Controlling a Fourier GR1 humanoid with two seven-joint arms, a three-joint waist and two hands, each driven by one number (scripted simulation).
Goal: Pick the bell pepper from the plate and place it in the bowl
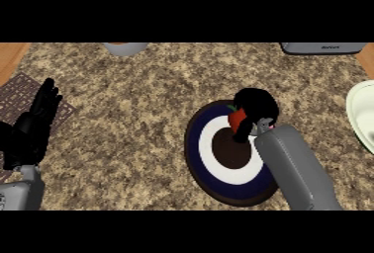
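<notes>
Fingers (48, 94) of the left hand (33, 129): straight and close together, pointing up the view, holding nothing; the hand rests at the far left edge, over a dark woven mat (22, 91) that lies at the counter's left margin.

Left forearm (21, 195): grey, entering from the lower left corner.

Counter (131, 138): speckled brown stone top, with a strip of wood showing at the upper left corner.

Grey vessel (125, 48): at the top edge, left of centre, only its lower part in view.

Plate (211, 158): round, dark blue rim, white ring, dark brown centre; lies right of centre, its right side covered by the right forearm.

Bell pepper (237, 120): red with a touch of green at its top; located at the upper right part of the plate, inside the right hand's grasp, mostly hidden. Whether it touches the plate cannot be told.

Right hand (256, 106): black, fingers curled round the bell pepper from above.

Right forearm (296, 170): grey, rising from the lower edge across the plate's right rim.

Grey appliance (321, 48): at the top edge, far right, cut off by the view.

Bowl (361, 116): pale cream-green, at the right edge, partly out of view, well apart from the plate.
</notes>
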